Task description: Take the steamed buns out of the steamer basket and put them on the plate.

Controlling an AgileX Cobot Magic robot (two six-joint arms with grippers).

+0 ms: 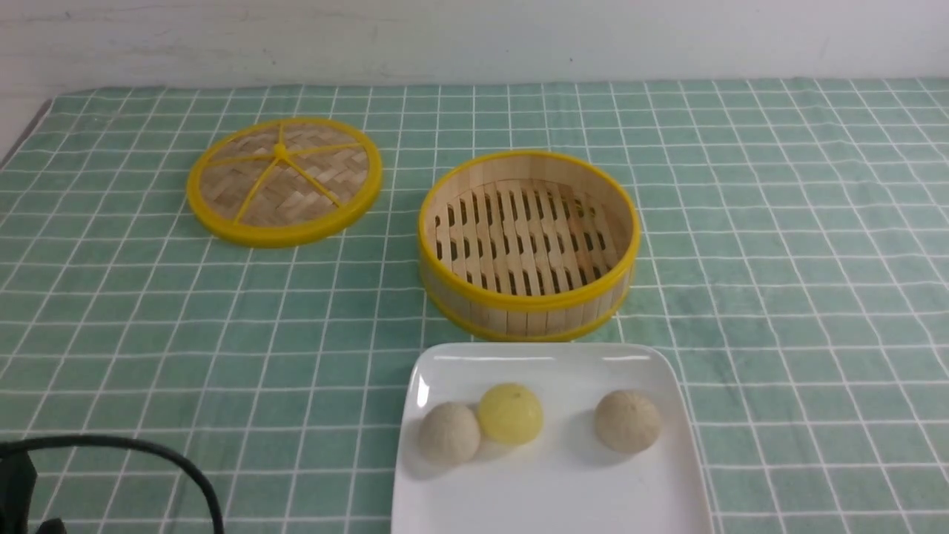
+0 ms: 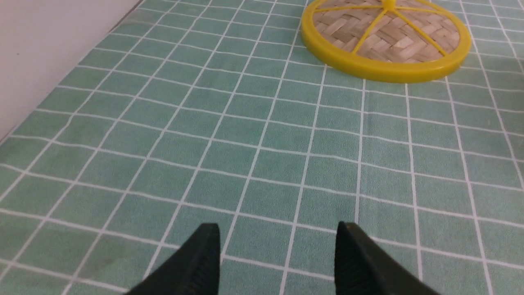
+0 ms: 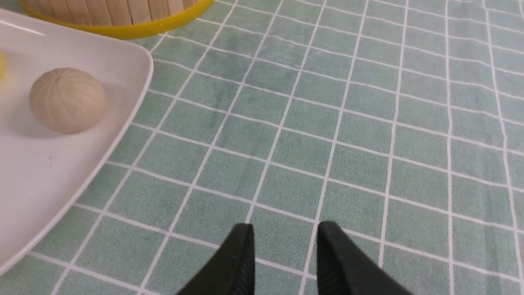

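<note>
Three steamed buns lie on the white square plate (image 1: 549, 489) at the front middle: a beige one (image 1: 449, 433) touching a yellow one (image 1: 510, 413), and another beige one (image 1: 627, 421) apart to the right. That right bun (image 3: 67, 100) and the plate's corner (image 3: 131, 61) also show in the right wrist view. Behind the plate stands the bamboo steamer basket (image 1: 529, 241) with nothing inside. My left gripper (image 2: 277, 229) hangs open over bare cloth. My right gripper (image 3: 285, 228) is open with a narrower gap, empty, over cloth to the right of the plate.
The flat woven lid (image 1: 285, 179) with yellow rim lies at the back left, also seen as the lid (image 2: 385, 37) in the left wrist view. A black cable (image 1: 148, 460) curves at the front left corner. Green checked cloth covers the table; a white wall stands behind.
</note>
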